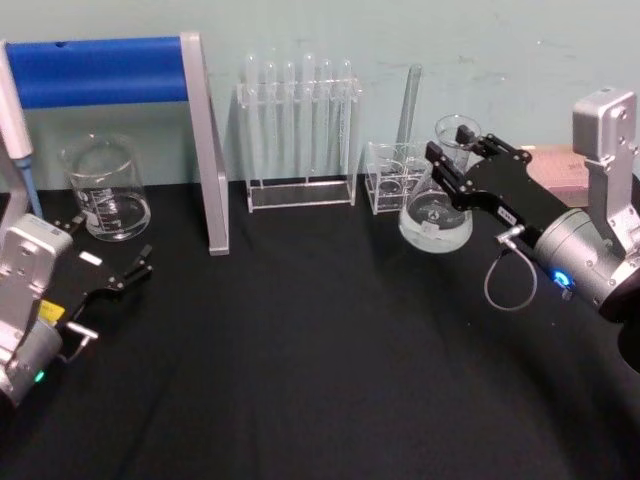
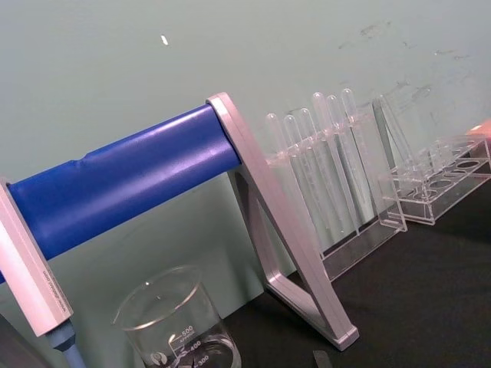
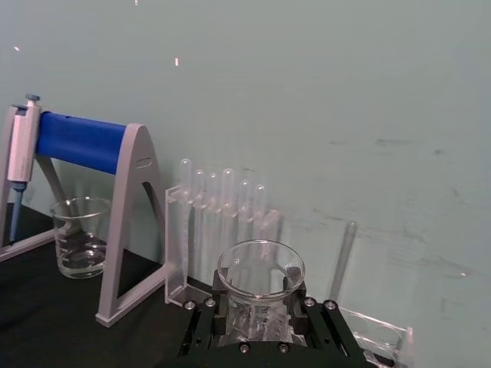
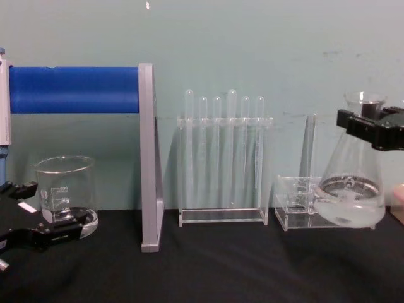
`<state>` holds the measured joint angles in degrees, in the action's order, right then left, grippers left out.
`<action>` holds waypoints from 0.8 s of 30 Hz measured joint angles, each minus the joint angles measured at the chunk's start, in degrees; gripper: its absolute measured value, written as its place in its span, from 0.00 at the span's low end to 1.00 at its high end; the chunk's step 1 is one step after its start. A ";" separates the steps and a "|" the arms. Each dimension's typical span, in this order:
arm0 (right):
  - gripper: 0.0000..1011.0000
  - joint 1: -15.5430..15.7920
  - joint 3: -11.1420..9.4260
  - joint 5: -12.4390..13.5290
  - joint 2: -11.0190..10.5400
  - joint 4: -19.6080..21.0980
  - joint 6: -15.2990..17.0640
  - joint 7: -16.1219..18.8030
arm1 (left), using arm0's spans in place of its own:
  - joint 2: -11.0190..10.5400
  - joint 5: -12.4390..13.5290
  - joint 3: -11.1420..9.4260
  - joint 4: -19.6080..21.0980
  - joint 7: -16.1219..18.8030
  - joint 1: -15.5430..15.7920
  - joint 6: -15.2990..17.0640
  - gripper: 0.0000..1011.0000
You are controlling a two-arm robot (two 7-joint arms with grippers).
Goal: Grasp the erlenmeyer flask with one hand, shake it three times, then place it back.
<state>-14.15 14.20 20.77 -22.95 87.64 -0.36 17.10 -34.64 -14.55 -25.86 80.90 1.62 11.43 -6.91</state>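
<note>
Right tool [image 1: 450, 152] is clamping the flask [image 1: 435, 215] by its neck at the far right of the bench [image 1: 320, 360], jaws pressing from both sides just under the rim. The flask is hanging upright below the tool, axis vertical, base seemingly just clear of the bench, near the small rack [image 1: 390, 180]. Well apart, the left tool [image 1: 115, 262] is idling with jaws spread beside the beaker [image 1: 105, 190].

Even, soft indoor light, faint shadows, mild reflections

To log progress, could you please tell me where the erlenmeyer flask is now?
The erlenmeyer flask is at the head view's right, neck gripped by the right gripper, just before the small clear rack.
</note>
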 joint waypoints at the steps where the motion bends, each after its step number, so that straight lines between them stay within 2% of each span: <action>1: 0.45 0.04 -0.12 -0.06 0.04 0.00 0.01 0.00 | 0.00 0.00 0.00 0.00 0.00 0.00 0.00 0.99; 9: 0.45 0.18 -0.30 -0.60 1.02 0.02 0.39 1.27 | 0.00 0.00 0.00 0.00 0.00 0.00 0.00 0.99; 24: 0.45 -0.42 4.27 0.09 2.68 0.59 1.13 5.96 | 0.00 0.00 0.00 0.00 0.00 0.00 0.00 0.99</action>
<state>-14.57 18.47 20.86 -20.27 88.23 0.77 23.06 -34.64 -14.54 -25.86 80.90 1.62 11.43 -6.91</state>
